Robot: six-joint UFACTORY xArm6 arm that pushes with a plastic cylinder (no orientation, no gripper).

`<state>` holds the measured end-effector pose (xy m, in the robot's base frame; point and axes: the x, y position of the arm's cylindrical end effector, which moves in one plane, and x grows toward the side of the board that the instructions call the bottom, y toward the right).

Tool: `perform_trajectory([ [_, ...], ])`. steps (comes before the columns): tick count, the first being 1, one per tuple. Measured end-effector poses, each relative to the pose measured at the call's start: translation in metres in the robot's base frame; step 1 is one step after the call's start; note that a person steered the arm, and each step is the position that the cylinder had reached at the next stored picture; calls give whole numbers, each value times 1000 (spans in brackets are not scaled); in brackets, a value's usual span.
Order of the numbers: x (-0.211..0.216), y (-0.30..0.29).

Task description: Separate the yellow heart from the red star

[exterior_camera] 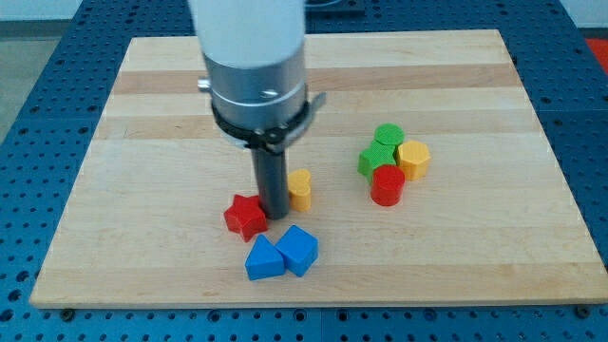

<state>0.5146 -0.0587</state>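
Two blue blocks [282, 254] lie nearest the table's bottom edge, touching each other. Just above them the red star [245, 217] sits left of my tip [275, 213], and the yellow heart [300, 189] sits right of it, partly hidden; which way it points I cannot tell. No jaws exist on this rod. Toward the right edge cluster two green blocks [381, 147], one yellow block [414, 159] and one red cylinder [387, 185]. The pale wooden table [142, 95] rests on blue perforated flooring [47, 57].

tip [275, 214] between star [245, 217] at view's left; heart [300, 189] right
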Motion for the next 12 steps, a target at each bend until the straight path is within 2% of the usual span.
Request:
perform_trajectory([
  [3,-28,-5],
  [4,-22,-5],
  [5,6,-4],
  [6,14,16],
  [7,5,47],
  [9,-41,53],
  [11,-15,35],
  [12,-38,17],
])
